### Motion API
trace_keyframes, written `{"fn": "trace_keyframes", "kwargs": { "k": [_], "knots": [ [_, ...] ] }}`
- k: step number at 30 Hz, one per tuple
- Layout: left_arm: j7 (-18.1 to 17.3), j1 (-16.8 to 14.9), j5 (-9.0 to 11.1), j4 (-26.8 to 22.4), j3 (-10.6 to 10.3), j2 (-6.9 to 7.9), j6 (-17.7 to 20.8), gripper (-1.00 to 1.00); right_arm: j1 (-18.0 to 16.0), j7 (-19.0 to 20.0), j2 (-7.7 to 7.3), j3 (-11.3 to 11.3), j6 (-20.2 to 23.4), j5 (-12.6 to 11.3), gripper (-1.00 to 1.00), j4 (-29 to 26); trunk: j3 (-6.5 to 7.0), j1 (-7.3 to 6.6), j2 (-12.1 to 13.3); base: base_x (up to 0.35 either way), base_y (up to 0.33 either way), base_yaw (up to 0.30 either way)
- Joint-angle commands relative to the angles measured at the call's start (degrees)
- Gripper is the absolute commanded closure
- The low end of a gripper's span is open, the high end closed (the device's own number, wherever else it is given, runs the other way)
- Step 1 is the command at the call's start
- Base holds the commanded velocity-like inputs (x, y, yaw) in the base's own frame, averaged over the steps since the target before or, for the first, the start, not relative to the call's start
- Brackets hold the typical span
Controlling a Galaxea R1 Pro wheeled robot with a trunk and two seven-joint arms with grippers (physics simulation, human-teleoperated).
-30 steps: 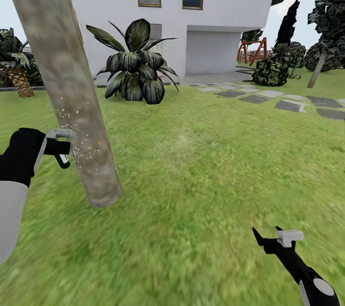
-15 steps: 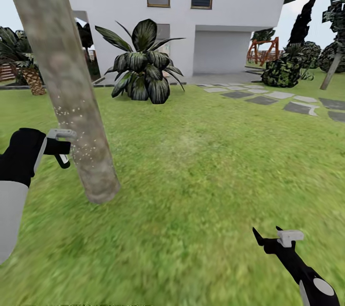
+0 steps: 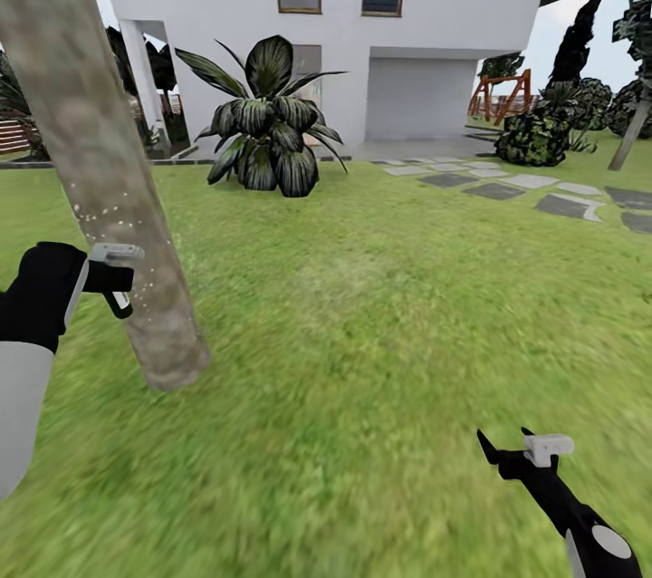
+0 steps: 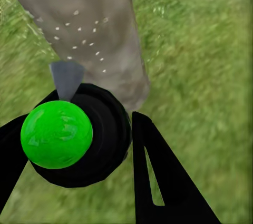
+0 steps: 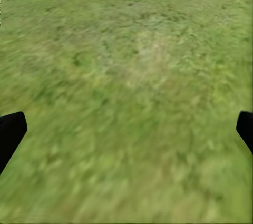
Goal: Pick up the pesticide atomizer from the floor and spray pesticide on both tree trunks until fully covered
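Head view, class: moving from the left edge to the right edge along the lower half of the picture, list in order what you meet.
Left gripper holding the pesticide atomizer → tree trunk speckled with white pesticide → open grass lawn → right gripper.

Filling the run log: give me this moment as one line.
left gripper: shut on pesticide atomizer | aimed at tree trunk | white specks on bark | right gripper: open over grass
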Motion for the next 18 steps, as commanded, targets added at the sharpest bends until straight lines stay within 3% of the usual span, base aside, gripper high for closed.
{"fn": "trace_keyframes", "kwargs": {
  "k": [1,9,18],
  "knots": [
    [-0.57,-0.06,-0.68,-0.04,0.09,-0.03,0.16,1.00,-0.06,0.23,0.03,-0.23,-0.42,0.60,-1.00,0.03,-0.06,0.01,-0.02,0.238,-0.192,0.195],
    [-0.56,-0.07,-0.68,-0.04,0.10,0.02,0.16,1.00,-0.06,0.23,0.03,-0.22,-0.42,0.60,-1.00,0.03,-0.06,0.01,-0.02,0.208,-0.208,0.266],
    [-0.51,-0.07,-0.78,-0.04,0.10,0.04,0.16,1.00,-0.06,0.23,0.03,-0.26,-0.42,0.60,-1.00,0.03,-0.06,0.01,-0.02,0.020,-0.270,0.025]
  ]
}}
